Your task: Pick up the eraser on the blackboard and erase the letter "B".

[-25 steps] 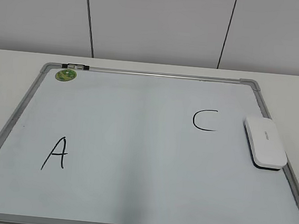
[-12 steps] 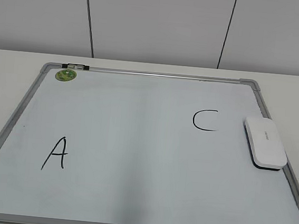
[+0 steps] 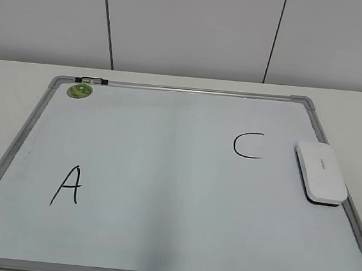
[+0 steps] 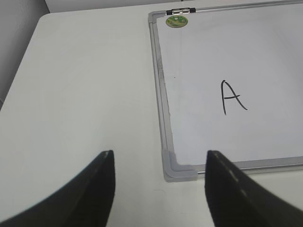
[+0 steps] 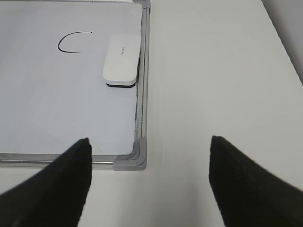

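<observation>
The white eraser (image 3: 320,171) lies flat on the right edge of the blackboard (image 3: 164,172), just right of a black "C" (image 3: 248,146). It also shows in the right wrist view (image 5: 122,60). A black "A" (image 3: 67,186) is at the lower left and shows in the left wrist view (image 4: 232,97). No letter "B" is visible on the board. My left gripper (image 4: 158,163) is open and empty above the table by the board's near left corner. My right gripper (image 5: 149,149) is open and empty near the board's near right corner. Neither gripper shows in the exterior view.
A round green sticker (image 3: 80,90) sits at the board's top left corner, next to a small clip (image 3: 91,80) on the frame. The board lies on a pale table (image 4: 85,94) before a white panelled wall (image 3: 191,27). Grey corner pieces (image 5: 132,158) mark the frame.
</observation>
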